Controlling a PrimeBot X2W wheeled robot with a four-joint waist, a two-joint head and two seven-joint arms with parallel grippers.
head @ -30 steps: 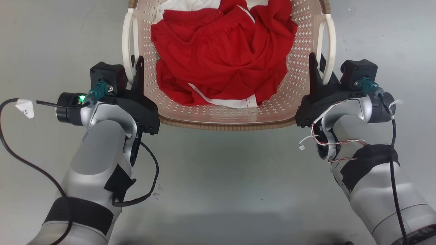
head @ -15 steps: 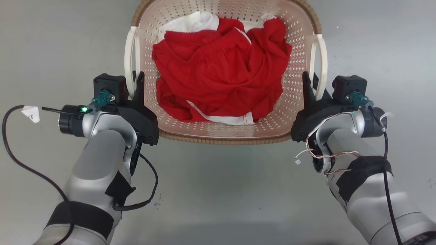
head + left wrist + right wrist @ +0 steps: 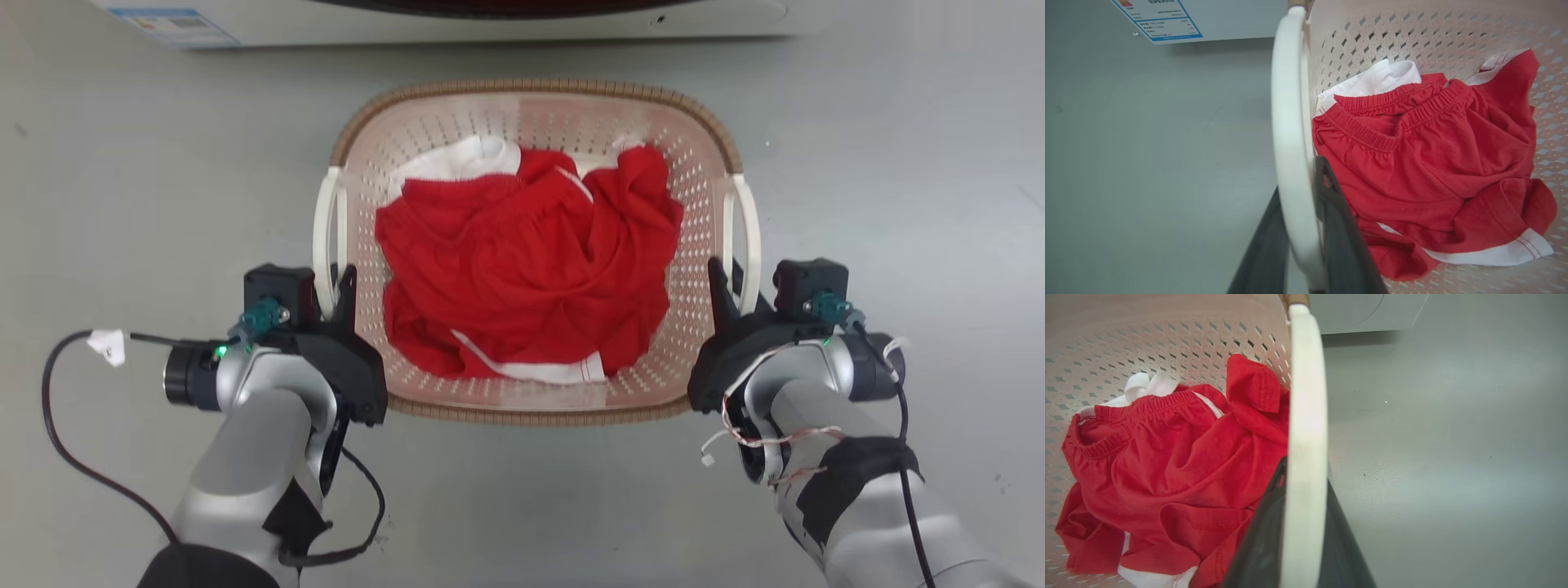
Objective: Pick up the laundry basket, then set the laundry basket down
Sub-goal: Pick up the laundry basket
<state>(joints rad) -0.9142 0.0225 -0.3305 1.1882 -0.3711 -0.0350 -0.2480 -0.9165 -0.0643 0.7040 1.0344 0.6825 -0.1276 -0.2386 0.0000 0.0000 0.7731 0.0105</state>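
Left tool [image 3: 336, 287] clenches the laundry basket [image 3: 531, 86] by its left handle [image 3: 325, 224]; right tool [image 3: 727, 276] clenches the right handle [image 3: 752, 229]; probably stiff, light plastic, carrying red and white clothes [image 3: 522, 286]; smooth loops could slip.

Near side: open grey floor [image 3: 531, 506] between the two forearms, up to the laundry basket [image 3: 531, 415].
Far side: a strip of floor, then the washer [image 3: 490, 20] front closes the way.
Left flank: open floor outside the left handle [image 3: 325, 220]; a black cable [image 3: 57, 433] loops beside the arm.
Right flank: open floor outside the right handle [image 3: 751, 229].
Handles: near ends taken, left gripper [image 3: 1298, 228] and right gripper [image 3: 1304, 522] each straddling one; far ends free.
Basket inside: red and white clothes [image 3: 531, 278] cover the bottom; far wall bare.
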